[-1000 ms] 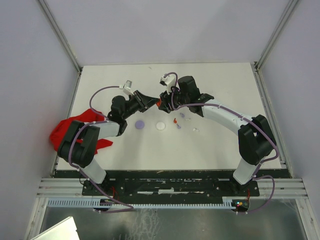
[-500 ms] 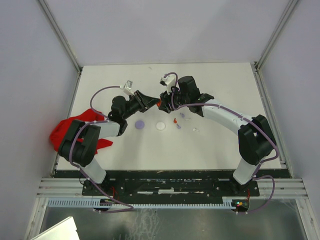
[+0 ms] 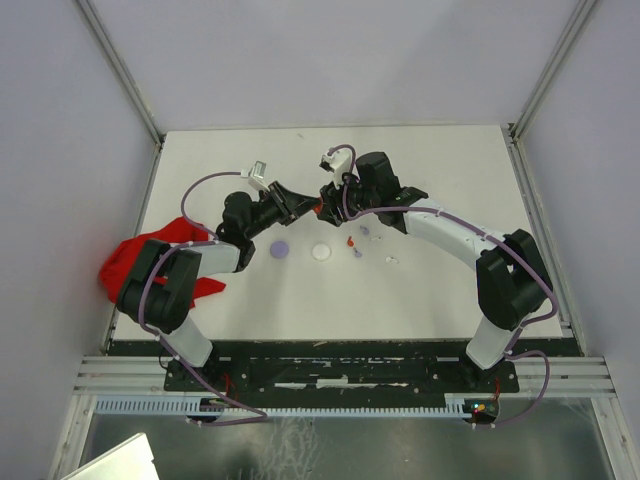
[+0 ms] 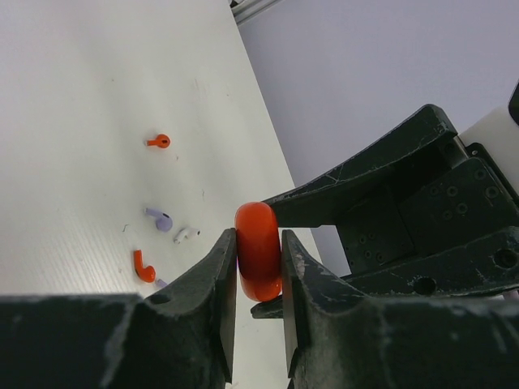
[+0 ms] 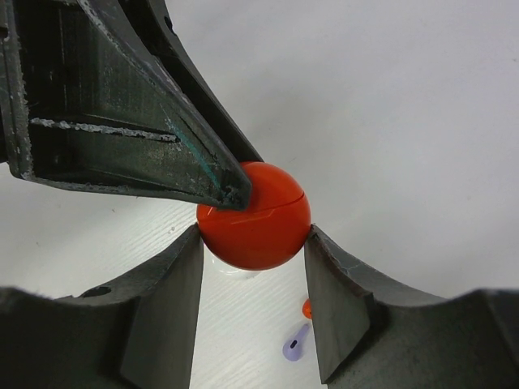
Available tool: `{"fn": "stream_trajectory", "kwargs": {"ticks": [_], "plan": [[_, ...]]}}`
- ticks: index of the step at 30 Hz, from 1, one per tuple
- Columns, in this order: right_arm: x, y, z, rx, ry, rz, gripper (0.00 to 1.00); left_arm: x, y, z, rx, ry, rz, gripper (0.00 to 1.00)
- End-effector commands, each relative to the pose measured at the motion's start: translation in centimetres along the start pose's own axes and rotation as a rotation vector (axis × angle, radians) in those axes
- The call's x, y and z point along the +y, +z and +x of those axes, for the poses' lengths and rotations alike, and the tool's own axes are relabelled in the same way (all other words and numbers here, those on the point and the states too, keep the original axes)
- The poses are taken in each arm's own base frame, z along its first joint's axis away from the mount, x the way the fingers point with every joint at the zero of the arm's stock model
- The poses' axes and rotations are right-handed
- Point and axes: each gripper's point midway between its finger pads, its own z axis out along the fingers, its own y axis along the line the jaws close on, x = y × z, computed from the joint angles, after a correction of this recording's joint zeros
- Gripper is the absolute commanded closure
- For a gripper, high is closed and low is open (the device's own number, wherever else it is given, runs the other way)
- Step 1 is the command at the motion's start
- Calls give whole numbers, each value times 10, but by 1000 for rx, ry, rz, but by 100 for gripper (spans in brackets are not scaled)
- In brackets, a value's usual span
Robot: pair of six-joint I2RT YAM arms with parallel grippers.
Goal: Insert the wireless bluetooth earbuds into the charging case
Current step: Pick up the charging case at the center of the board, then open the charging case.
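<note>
The charging case [image 5: 259, 219] is a red round shell with its lid seam closed, held above the table between both arms. My left gripper [image 4: 258, 243] is shut on its thin edge [image 4: 258, 259]. My right gripper [image 5: 253, 235] is shut across its width. In the top view both grippers meet at the case [image 3: 318, 207]. The earbuds lie loose on the table: red [image 4: 159, 141], lilac [image 4: 160, 220], white [image 4: 186, 235] and another red [image 4: 143, 267]. A lilac earbud [image 5: 295, 344] lies below the right fingers.
A lilac round disc [image 3: 281, 248] and a white round disc [image 3: 321, 253] lie on the white table [image 3: 420, 300] just before the grippers. A red cloth [image 3: 130, 262] is bunched at the left edge. Grey walls enclose three sides.
</note>
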Motion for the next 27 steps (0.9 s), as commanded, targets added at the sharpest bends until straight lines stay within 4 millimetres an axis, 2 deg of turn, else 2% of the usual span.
{"fn": "stream_trajectory", "kwargs": {"ticks": [1, 3, 6, 12, 16, 19, 27], "plan": [[3, -5, -35, -92, -25, -9, 73, -26, 4, -9, -11, 19, 86, 79], [3, -5, -35, -93, -23, -4, 67, -26, 4, -9, -12, 19, 87, 86], [1, -8, -38, -102, -15, 15, 36, -26, 4, -9, -16, 17, 84, 96], [-9, -33, -55, -157, 21, 113, 1, -19, 6, -13, -32, -7, 49, 97], [-19, -57, -60, -166, 93, 180, 0, -18, 6, -15, -42, -15, 37, 97], [-29, -67, -58, -154, 172, 253, 0, -20, 5, -15, -42, -21, 38, 97], [-40, -57, -29, -57, 255, 315, 1, -26, 4, -14, -31, -48, 65, 97]]}}
